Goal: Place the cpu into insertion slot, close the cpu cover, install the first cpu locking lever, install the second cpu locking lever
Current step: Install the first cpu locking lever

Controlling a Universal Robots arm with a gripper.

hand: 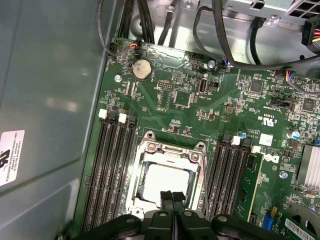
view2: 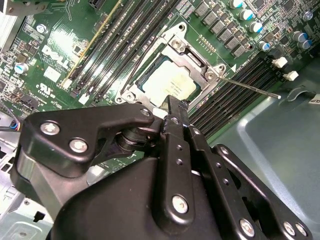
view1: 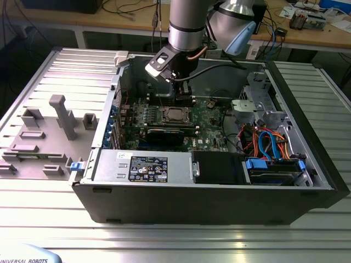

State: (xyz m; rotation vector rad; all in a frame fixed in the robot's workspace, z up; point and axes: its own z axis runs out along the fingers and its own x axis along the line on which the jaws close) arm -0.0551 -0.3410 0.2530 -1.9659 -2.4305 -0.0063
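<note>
Worktop [view1: 164, 241]: ribbed metal, carrying the open computer case; its near edge is cut off.
Computer case [view1: 208, 205]: lies on its side with the lid off. In the exterior view a grey fixture tray [view1: 55, 126] sits at its 9 o'clock.
Arm [view1: 189, 27]: comes down from 12 o'clock in the exterior view, wrist upright over the board; its upper part is cut off.
Jaws: pressed together with nothing between them, black tips down at the edge of the cpu. Whether they touch it cannot be told.
Power supply [view1: 109, 164]: at the case's 7 o'clock in the exterior view.
Motherboard [hand: 200, 100]: green, flat on the case floor.
Insertion slot [hand: 136, 197]: between two banks of memory slots [hand: 107, 170].
Cpu cover [hand: 172, 156]: silver frame lying flat around the cpu.
Cpu [hand: 167, 180]: seated in the insertion slot, silver top showing through the window, one edge hidden behind the jaws in both wrist views.
Lever [view2: 250, 87]: thin rod jutting from a slot corner across the memory slots.
Labels: a white sticker [hand: 10, 155] on the case wall and a dark sticker [view1: 148, 167] on the power supply.
</note>
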